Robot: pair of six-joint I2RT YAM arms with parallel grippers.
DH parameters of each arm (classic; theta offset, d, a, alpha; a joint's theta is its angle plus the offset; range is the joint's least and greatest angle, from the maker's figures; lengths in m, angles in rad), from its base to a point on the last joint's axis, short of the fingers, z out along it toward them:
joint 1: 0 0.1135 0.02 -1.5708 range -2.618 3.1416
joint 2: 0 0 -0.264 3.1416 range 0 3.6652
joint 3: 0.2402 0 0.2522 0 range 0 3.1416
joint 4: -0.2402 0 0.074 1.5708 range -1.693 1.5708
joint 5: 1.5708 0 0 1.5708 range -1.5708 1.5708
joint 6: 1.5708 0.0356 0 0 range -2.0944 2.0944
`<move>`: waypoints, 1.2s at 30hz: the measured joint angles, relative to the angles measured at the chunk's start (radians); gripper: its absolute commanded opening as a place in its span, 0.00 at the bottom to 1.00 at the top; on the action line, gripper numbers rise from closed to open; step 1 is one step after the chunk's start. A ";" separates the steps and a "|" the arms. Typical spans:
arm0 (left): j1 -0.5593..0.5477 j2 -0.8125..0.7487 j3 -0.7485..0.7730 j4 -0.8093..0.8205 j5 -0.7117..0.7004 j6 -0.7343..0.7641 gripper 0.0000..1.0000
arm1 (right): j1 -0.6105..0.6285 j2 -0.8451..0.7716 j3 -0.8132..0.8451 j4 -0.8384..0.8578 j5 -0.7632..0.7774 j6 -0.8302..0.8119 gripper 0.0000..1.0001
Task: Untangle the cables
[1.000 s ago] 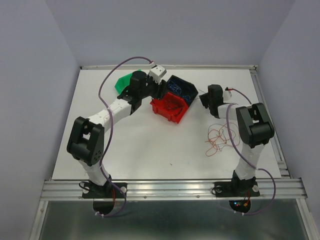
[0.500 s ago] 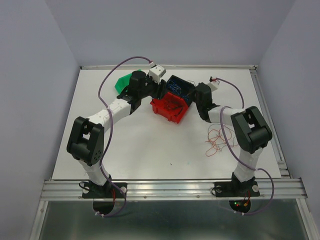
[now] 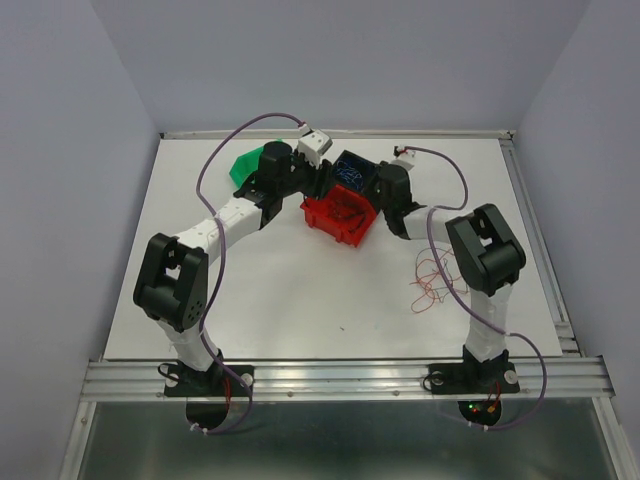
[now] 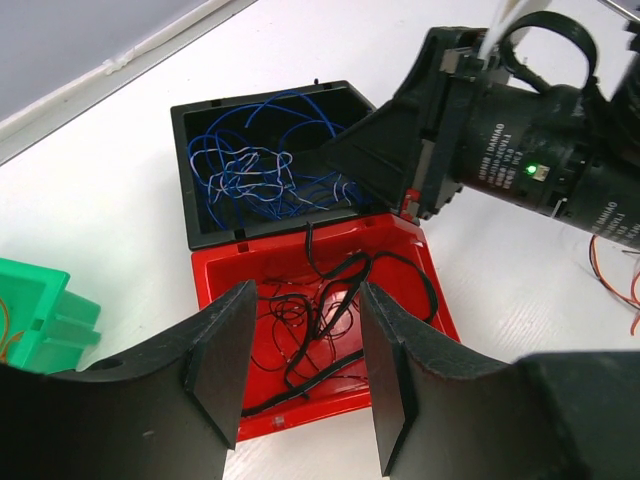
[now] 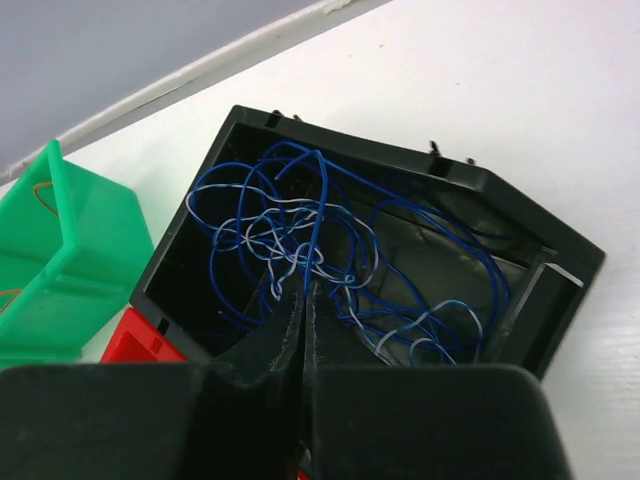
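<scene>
Blue and whitish cables (image 5: 290,225) lie tangled in a black bin (image 5: 400,155). My right gripper (image 5: 305,290) hangs over that bin, shut, and one straight blue cable (image 5: 318,200) runs down into its fingertips. Black cables (image 4: 330,310) coil inside a red bin (image 4: 420,250) just in front of the black bin (image 4: 180,170). Above the red bin my left gripper (image 4: 300,340) stands open with nothing between its pads (image 4: 225,365). Orange-brown cables (image 3: 435,280) lie loose on the table by the right arm. In the top view the left gripper (image 3: 322,188) and right gripper (image 3: 373,186) face each other over the bins.
A green bin (image 3: 245,163) stands at the back left, next to the other two bins, with a thin orange wire inside (image 5: 45,190). Thick purple-grey arm cables (image 3: 440,175) loop above both arms. The table's raised back edge (image 3: 340,133) runs close behind the bins.
The right arm has swung left, from beside the loose orange-brown pile to over the black bin. The left arm has stayed where it was, open.
</scene>
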 measured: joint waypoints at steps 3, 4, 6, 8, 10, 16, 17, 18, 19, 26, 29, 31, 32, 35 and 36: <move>0.000 0.000 0.000 0.000 0.000 0.000 0.56 | 0.000 0.031 0.056 -0.042 -0.033 -0.016 0.01; 0.000 0.000 0.000 0.000 0.000 0.000 0.56 | 0.000 0.042 0.077 -0.065 -0.046 -0.022 0.01; 0.000 0.000 0.000 0.000 0.000 0.000 0.56 | -0.001 0.055 0.113 -0.110 -0.064 -0.032 0.06; 0.000 0.000 0.000 0.000 0.001 0.000 0.56 | -0.002 0.069 0.149 -0.155 -0.069 -0.040 0.12; 0.000 0.000 0.000 0.000 0.001 0.000 0.56 | -0.002 0.079 0.168 -0.183 -0.069 -0.047 0.20; 0.000 0.000 0.000 0.000 0.004 0.000 0.56 | -0.002 0.078 0.174 -0.255 -0.069 -0.069 0.48; 0.000 0.000 0.000 0.000 0.004 0.000 0.56 | -0.002 0.074 0.174 -0.264 -0.068 -0.074 0.53; 0.000 0.000 0.000 0.000 0.004 0.000 0.56 | -0.002 0.065 0.174 -0.279 -0.068 -0.076 0.55; 0.000 0.000 0.000 0.000 0.003 0.000 0.56 | -0.002 0.060 0.174 -0.285 -0.066 -0.078 0.55; 0.000 -0.001 0.000 0.001 0.003 0.000 0.60 | 0.000 -0.185 0.092 -0.318 -0.028 -0.099 0.85; -0.002 -0.008 -0.006 0.005 0.005 0.004 0.64 | 0.000 -0.311 0.054 -0.345 0.009 -0.087 0.94; -0.011 -0.019 -0.023 0.015 0.008 0.014 0.79 | 0.000 -0.380 0.037 -0.378 0.045 -0.066 0.96; -0.020 -0.025 -0.030 0.018 0.011 0.021 0.82 | 0.000 -0.409 0.032 -0.397 0.063 -0.055 0.97; -0.080 -0.035 -0.059 0.031 0.026 0.050 0.82 | 0.000 -0.526 -0.043 -0.464 0.126 -0.024 0.98; -0.119 -0.035 -0.069 0.032 0.032 0.060 0.82 | 0.000 -0.584 -0.082 -0.490 0.143 -0.016 0.98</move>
